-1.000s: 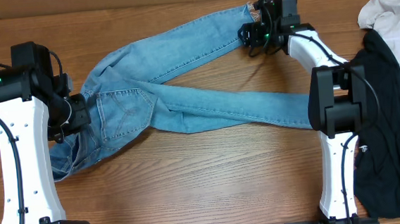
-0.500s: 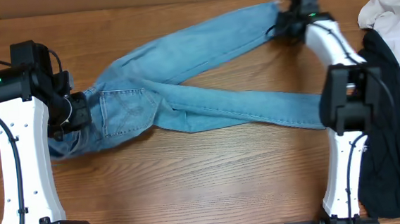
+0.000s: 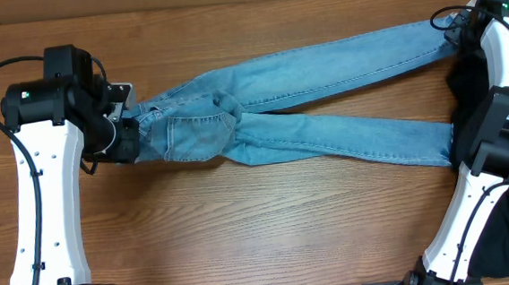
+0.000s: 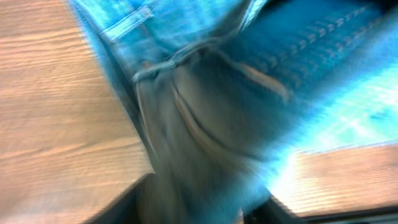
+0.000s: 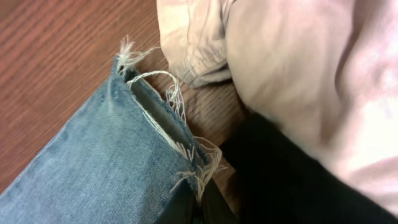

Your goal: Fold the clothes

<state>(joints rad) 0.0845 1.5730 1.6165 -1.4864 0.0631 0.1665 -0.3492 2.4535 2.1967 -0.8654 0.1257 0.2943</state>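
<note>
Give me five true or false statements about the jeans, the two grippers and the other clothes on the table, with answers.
1. The jeans lie stretched across the table, waist at the left gripper. True.
2. The right gripper grips a frayed hem. True.
3. The two legs are stacked neatly one on the other. False: they spread apart, with bare wood between them.
4. The black garment covers the jeans' waist. False: it lies at the right end, by the held hem.
5. An off-white cloth lies close to that hem. True.
</note>
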